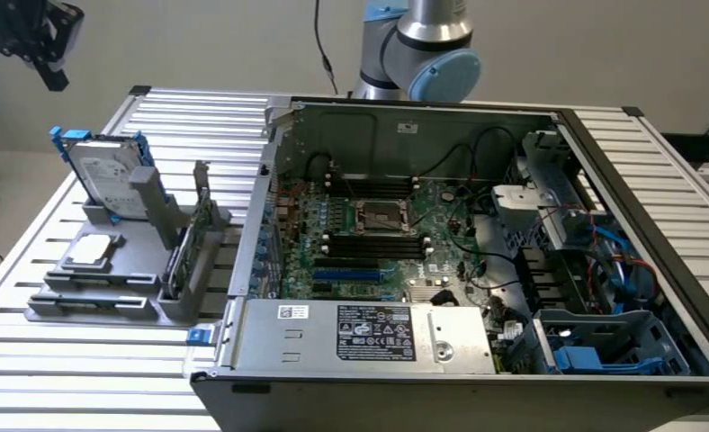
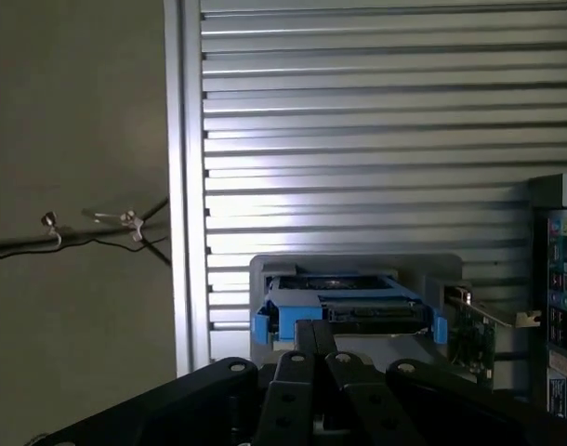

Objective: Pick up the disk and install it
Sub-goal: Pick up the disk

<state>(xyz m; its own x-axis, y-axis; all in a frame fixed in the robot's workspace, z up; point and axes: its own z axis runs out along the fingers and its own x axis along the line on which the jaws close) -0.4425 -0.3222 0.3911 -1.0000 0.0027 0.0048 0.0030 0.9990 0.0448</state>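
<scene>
**Disk.** The disk, a flat silver metal hard drive with a white label and blue plastic carrier rails, is standing upright on edge in a grey plastic fixture. The fixture is sitting on the slatted aluminium table, at the exterior view's left of the open black computer case. Nothing is touching the disk. The wrist view is showing the disk edge-on, with a blue rail at each end.

**Hand.** The black gripper is hanging high above the fixture, well apart from the disk. Its fingers are pressing together, fully closed, and the gripper is gripping nothing.

**Arm.** The grey arm with a light-blue joint cap is standing behind the case. The gripper is pointing downward, with the wrist camera looking onto the disk's top edge.

**Surroundings.**
- A small square silver chip is lying flat on the fixture, just in front of the disk.
- A thin green circuit card is standing on edge in the fixture, between the disk and the case. It is also showing in the wrist view, beside the disk.
- Inside the case, a green motherboard is lying exposed.
- A blue plastic drive bay is sitting at the case's near corner, on the exterior view's right.
</scene>
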